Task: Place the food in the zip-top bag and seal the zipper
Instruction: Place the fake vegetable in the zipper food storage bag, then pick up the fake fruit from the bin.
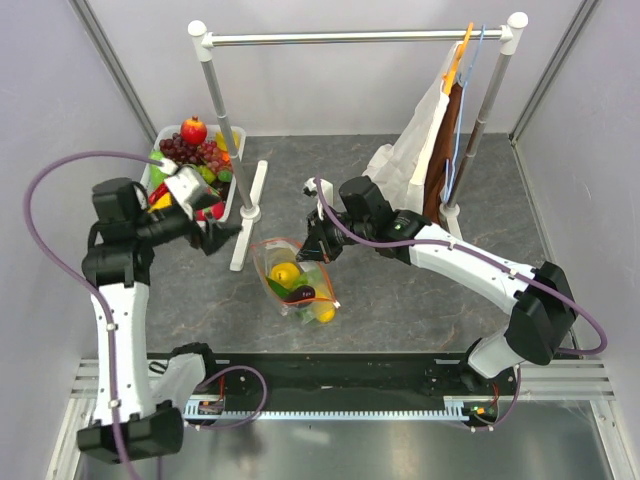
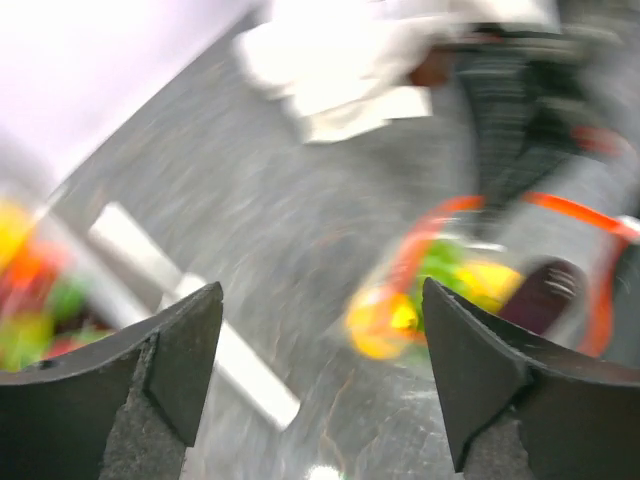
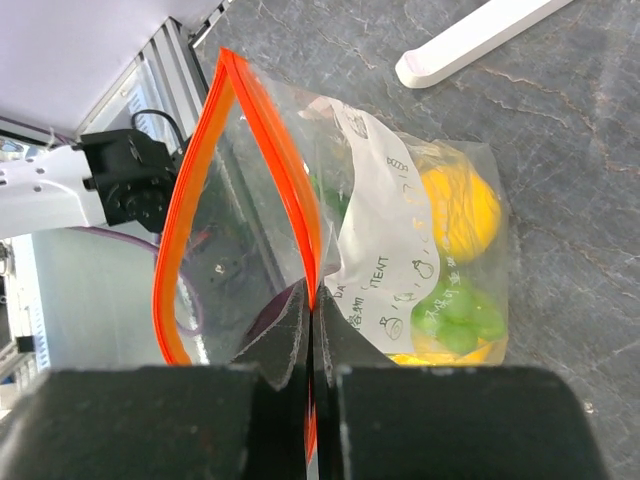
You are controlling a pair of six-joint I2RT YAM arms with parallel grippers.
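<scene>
Quick rundown of where things sit. The bag (image 1: 296, 282) is laid on the table (image 1: 400, 300) roughly in the middle, just in front of the rack's white foot (image 1: 249, 215), well apart from the white cloth (image 1: 420, 140) hung at the right end of the rack. Its mouth is gaping: the zipper (image 3: 190, 230) is pulled into a big orange loop, so it's not sealed.

Some food (image 1: 286, 272) is already packed inside. A lemon (image 3: 462, 210) and something green (image 3: 462, 312) can be made out through the plastic behind the printed label (image 3: 380, 270), and a purple eggplant (image 1: 300, 294) plus another yellow piece (image 1: 322, 313) are seen from above.

The right claw (image 3: 312, 335) is pinched tight, with one side of the orange mouth edge clamped between its fingers (image 3: 282, 335). The bag is being held up by that edge.

The left claw (image 2: 320, 370) is spread wide and nothing is gripped in it. It's in motion off to the left, near the front corner of the bin (image 1: 157, 160), with the bag a blurry blob off to its right in the wrist view. The bin is heaped with more fruit, topped by a red apple (image 1: 194, 130) and dark grapes (image 1: 183, 150).
</scene>
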